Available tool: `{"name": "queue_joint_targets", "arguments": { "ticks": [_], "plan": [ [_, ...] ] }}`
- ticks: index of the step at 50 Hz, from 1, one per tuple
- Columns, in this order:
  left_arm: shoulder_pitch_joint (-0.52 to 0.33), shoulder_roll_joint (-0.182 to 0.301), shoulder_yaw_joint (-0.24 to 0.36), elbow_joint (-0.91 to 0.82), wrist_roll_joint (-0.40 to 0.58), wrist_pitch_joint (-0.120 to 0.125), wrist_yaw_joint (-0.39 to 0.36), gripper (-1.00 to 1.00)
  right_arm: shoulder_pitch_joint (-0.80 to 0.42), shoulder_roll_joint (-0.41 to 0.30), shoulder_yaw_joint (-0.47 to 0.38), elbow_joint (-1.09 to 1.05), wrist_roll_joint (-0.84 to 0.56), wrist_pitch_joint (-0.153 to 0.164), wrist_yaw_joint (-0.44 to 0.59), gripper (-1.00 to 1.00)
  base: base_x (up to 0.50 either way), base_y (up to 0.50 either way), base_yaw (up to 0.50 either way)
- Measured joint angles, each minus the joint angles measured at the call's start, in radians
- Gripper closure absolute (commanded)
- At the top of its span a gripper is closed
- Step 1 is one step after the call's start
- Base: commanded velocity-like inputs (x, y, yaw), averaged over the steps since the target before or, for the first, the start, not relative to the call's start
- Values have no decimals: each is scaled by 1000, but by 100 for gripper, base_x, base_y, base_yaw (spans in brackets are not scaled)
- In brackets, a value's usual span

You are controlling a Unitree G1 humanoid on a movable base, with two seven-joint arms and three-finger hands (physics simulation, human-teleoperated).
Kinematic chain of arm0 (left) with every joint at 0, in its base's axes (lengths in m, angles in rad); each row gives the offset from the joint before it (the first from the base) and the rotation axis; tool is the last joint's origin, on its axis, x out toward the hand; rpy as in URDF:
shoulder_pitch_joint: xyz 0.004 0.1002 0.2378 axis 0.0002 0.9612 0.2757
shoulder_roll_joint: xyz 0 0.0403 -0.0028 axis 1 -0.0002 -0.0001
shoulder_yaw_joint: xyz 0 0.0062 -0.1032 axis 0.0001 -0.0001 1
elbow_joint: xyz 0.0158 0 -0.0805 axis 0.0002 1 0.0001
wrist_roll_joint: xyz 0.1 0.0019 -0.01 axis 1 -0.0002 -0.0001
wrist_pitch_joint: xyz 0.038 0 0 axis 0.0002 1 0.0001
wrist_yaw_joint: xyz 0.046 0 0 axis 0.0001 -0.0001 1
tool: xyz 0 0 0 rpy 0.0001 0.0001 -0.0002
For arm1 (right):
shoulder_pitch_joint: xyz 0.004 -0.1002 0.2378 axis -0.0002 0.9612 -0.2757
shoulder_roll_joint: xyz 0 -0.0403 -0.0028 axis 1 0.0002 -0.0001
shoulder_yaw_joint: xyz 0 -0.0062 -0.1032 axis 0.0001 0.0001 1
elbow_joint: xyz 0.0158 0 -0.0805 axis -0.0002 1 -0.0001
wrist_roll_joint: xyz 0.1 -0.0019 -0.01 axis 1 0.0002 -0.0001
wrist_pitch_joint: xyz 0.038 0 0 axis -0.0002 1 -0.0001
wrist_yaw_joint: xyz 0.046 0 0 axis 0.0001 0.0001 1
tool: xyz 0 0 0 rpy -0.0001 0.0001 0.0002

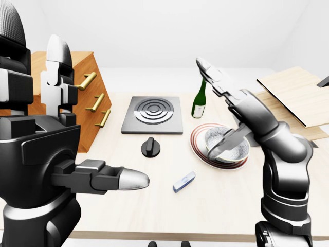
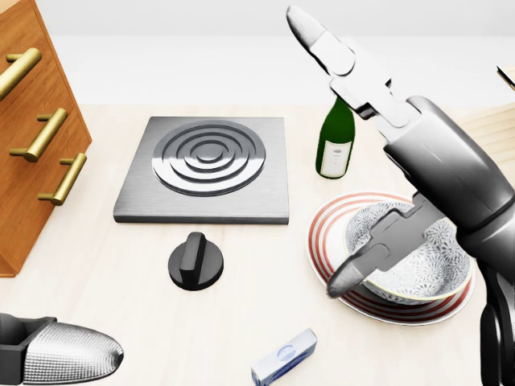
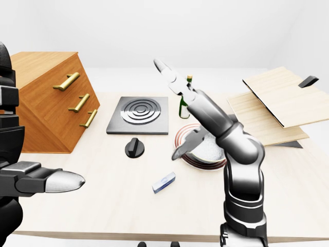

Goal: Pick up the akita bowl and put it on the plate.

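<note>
The akita bowl [image 2: 434, 257], white with a dark speckled pattern, sits upright on the red-ringed plate [image 2: 322, 241] at the right of the head view. My right hand [image 2: 320, 151] is open above the bowl. One finger points up past the bottle, and its thumb tip [image 2: 342, 281] hangs over the plate's left rim, apart from the bowl. My left hand [image 1: 95, 118] stands open at the left of the left-eye view, far from the plate and holding nothing.
A green bottle [image 2: 335, 141] stands just above the plate. A grey stove plate [image 2: 201, 169] and a black knob [image 2: 195, 261] lie to the left. A small blue-white box [image 2: 283, 358] lies below. A wooden drawer cabinet [image 2: 32, 137] stands at the left, wooden boards [image 3: 277, 103] at the right.
</note>
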Motion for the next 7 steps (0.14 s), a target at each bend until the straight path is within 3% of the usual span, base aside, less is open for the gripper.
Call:
{"name": "queue_joint_targets", "arguments": {
  "ticks": [7],
  "plan": [
    [0,-1,-2,0,3,0,0,-100,-56,45,40,-90,53,0,0,-100,0,0,0]
  ]
}}
